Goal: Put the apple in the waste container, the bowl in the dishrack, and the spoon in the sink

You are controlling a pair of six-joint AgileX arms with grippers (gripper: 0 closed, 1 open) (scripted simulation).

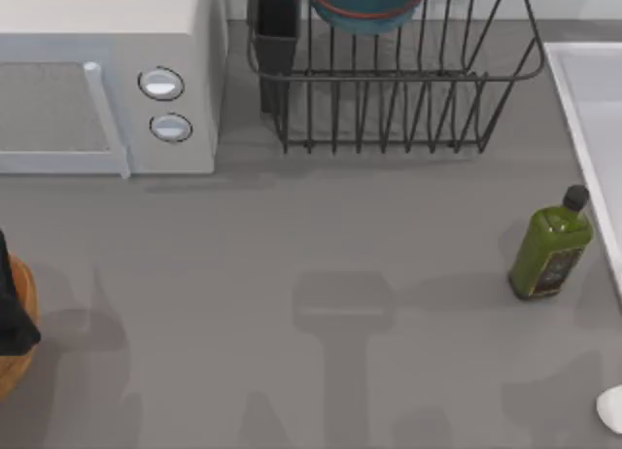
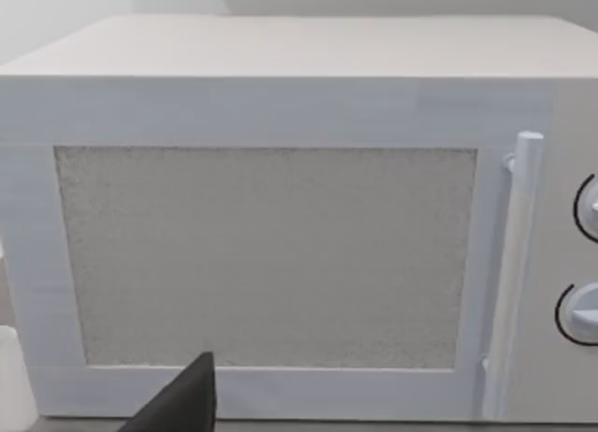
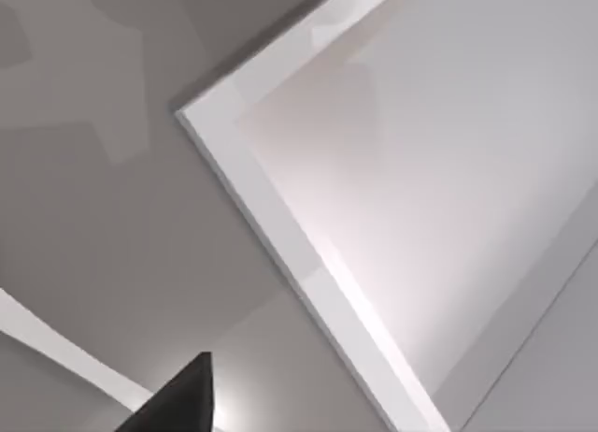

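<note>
With the bowl (image 1: 367, 10) racked in the dishrack (image 1: 389, 89), the spoon step is on: its pale end (image 1: 612, 408) lies near the right claw, beside the sink (image 3: 280, 208). Claw state: cannot tell. Next: lower the right claw and grasp it.

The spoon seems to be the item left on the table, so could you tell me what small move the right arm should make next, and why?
Probably bring the right arm down toward the spoon, the pale oval at the table's right edge near the bottom. The bowl already sits in the dishrack, while the spoon lies outside the sink, whose basin the right wrist view looks into. The olive oil bottle stands between spoon and rack, so stay clear of it.
</note>
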